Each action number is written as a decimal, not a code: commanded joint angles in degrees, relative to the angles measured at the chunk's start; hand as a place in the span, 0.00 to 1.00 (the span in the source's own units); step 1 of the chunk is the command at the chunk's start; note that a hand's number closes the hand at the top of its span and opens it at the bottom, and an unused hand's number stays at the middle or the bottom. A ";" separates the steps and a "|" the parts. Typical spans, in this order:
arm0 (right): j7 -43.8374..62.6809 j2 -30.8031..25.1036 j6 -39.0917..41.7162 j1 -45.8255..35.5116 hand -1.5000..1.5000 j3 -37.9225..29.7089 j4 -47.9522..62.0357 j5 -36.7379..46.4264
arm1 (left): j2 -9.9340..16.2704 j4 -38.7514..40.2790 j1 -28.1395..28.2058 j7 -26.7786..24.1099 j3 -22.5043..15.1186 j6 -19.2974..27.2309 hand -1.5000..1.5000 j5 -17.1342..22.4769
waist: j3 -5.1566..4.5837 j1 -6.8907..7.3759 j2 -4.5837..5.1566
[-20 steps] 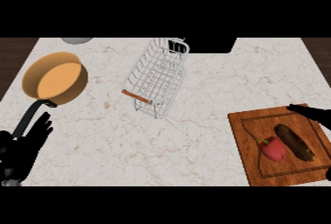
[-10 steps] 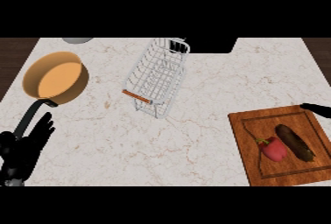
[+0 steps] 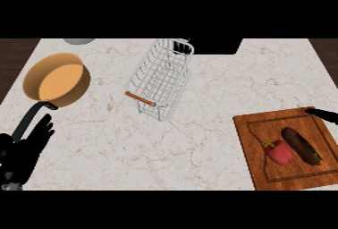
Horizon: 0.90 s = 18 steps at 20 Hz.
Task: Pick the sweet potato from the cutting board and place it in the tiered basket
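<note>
Right hand (image 3: 323, 114) withdrawn toward right edge since earlier frame, only fingertips showing over cutting board (image 3: 254, 134) corner, finger spread cannot be told, sweet potato (image 3: 301, 146) untouched, left hand (image 3: 23, 154) resting lower left, fingers straight, holding nothing.

Pale marble counter (image 3: 198, 152) with thin brown veining, filling most of view. Dark wood floor strips (image 3: 16, 58) at far left and right. Black rectangular block (image 3: 214, 45) at the counter's far edge. Even, flat lighting.

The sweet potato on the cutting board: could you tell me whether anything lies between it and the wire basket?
Nothing visible does. Bare counter separates the sweet potato from the basket. The red pepper lies beside it on the cutting board, left of it.
</note>
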 commanded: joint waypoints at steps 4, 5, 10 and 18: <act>-3.03 4.23 -1.55 -0.40 0.00 -1.44 2.64 4.93 | -2.54 -4.41 0.12 3.83 0.49 0.36 0.50 -1.45 | 0.00 0.02 -0.02; -4.88 4.70 -3.78 -1.29 0.00 -0.37 5.68 7.29 | -1.61 -1.33 -1.37 3.36 1.74 -0.38 0.50 -1.38 | 0.00 0.06 0.02; -7.83 5.89 -4.55 -0.27 0.00 -1.89 7.51 8.95 | -3.03 0.63 -3.45 2.22 2.23 0.31 0.50 -3.31 | 0.00 -0.08 0.01; -6.59 10.51 -4.85 -6.49 0.00 -2.50 13.79 13.07 | -4.01 2.02 -4.03 0.88 3.19 -1.47 0.50 -4.60 | 0.00 0.05 0.04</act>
